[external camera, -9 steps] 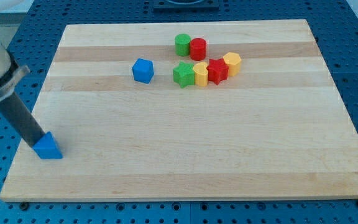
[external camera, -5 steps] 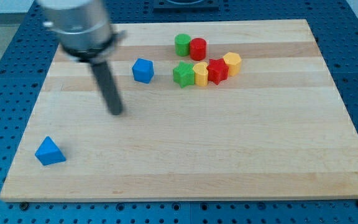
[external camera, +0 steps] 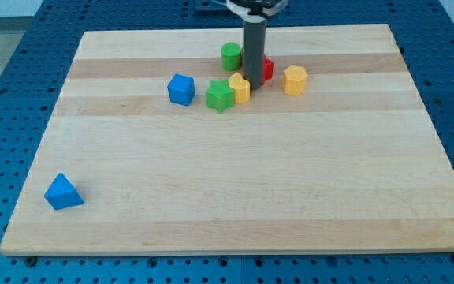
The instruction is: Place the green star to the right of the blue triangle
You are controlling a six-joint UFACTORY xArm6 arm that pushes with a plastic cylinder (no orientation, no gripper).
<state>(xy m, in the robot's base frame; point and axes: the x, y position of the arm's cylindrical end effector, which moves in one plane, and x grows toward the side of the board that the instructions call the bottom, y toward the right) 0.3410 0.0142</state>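
The green star (external camera: 220,95) lies on the wooden board (external camera: 235,181) near its top middle, touching a yellow block (external camera: 240,88) on its right. The blue triangle (external camera: 61,192) sits far away at the board's lower left corner. My tip (external camera: 254,84) is just right of the yellow block, in the middle of the cluster. The rod hides much of the red blocks (external camera: 267,69) behind it.
A blue cube (external camera: 181,89) lies left of the green star. A green cylinder (external camera: 231,56) stands above the cluster. A yellow hexagon block (external camera: 294,80) sits apart on the view's right.
My tip has swept from the blue triangle across the board into the cluster. The green star and a yellow block have shifted left; the red blocks have moved behind the rod.
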